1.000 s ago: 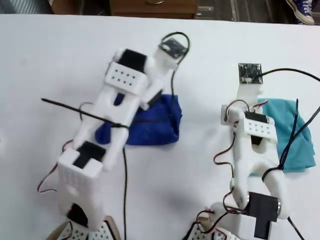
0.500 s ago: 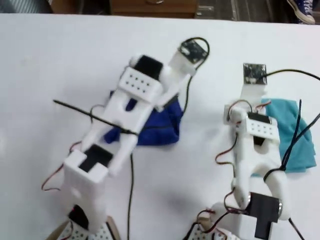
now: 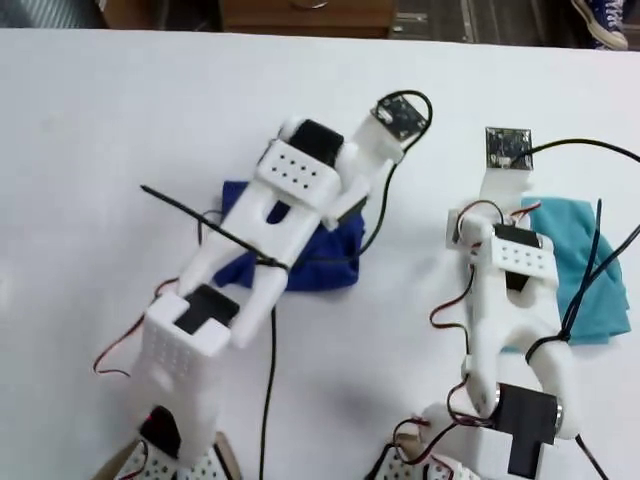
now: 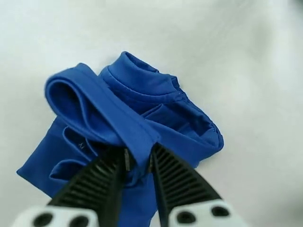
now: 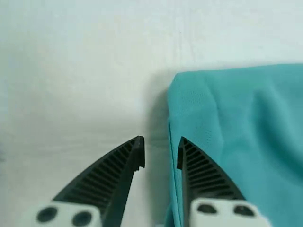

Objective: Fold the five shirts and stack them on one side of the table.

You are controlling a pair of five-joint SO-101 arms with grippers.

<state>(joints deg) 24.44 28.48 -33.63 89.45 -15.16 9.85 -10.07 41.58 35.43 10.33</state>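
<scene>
1 blue shirt (image 3: 332,258), 1 teal shirt (image 3: 610,282), 2 arms (image 3: 250,250) (image 3: 512,300).

A white table (image 3: 90,150) takes up nearly the whole scene, its top matte and plain, running from the near edge to a straight far edge. Light falls evenly from above (shadows on the white top are soft and stay close to what casts them). Beyond the far edge, at the middle, stands a brown wooden cabinet (image 3: 305,14) with a darker horizontal seam across its front. To its right lies dark floor (image 3: 470,22). At the far left corner a ribbed grey metal surface (image 3: 45,12) shows, too little of it to tell what it is.
</scene>
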